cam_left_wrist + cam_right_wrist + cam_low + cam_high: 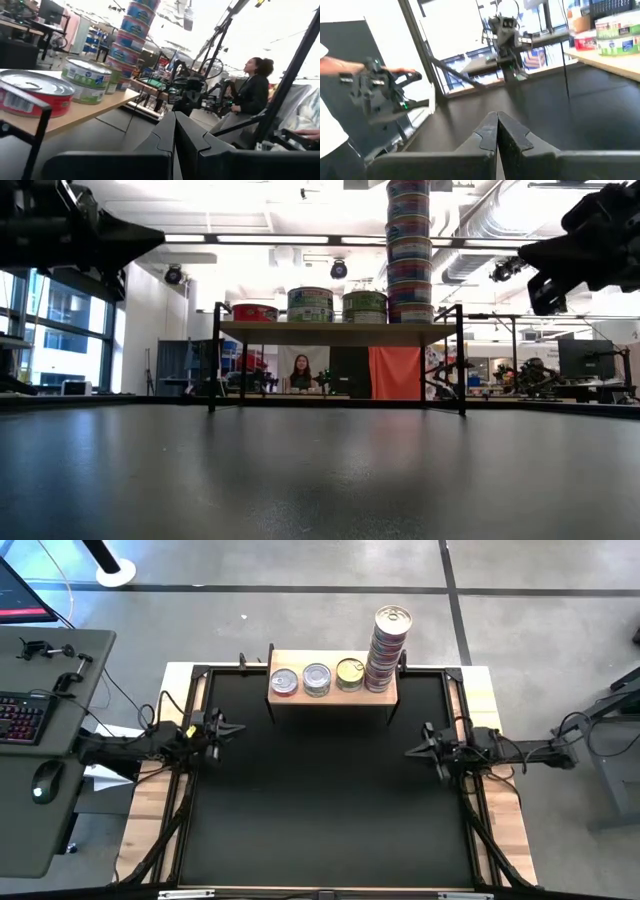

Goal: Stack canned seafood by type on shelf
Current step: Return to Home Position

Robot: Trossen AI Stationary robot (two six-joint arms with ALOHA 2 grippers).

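Note:
The shelf [330,692], pale wood on thin dark legs, stands at the far middle of the black table. On its top rest a red-labelled tin [283,682], a silver-topped tin [316,679], a gold-topped tin [349,673] and, at its right end, a tall stack of several tins [388,645]. The low view shows them in a row, with the stack [409,250] towering above. My left gripper [238,728] hovers shut at the table's left edge, pointing right. My right gripper [410,751] hovers shut at the right edge, pointing left. Both hold nothing, fingers together [174,131] [497,131].
The black tabletop [320,810] stretches between the arms and toward the near edge. A side desk with a keyboard [20,718] and a mouse [44,782] stands left of the table. A person [301,372] sits beyond the shelf; another person [252,90] shows beside the table.

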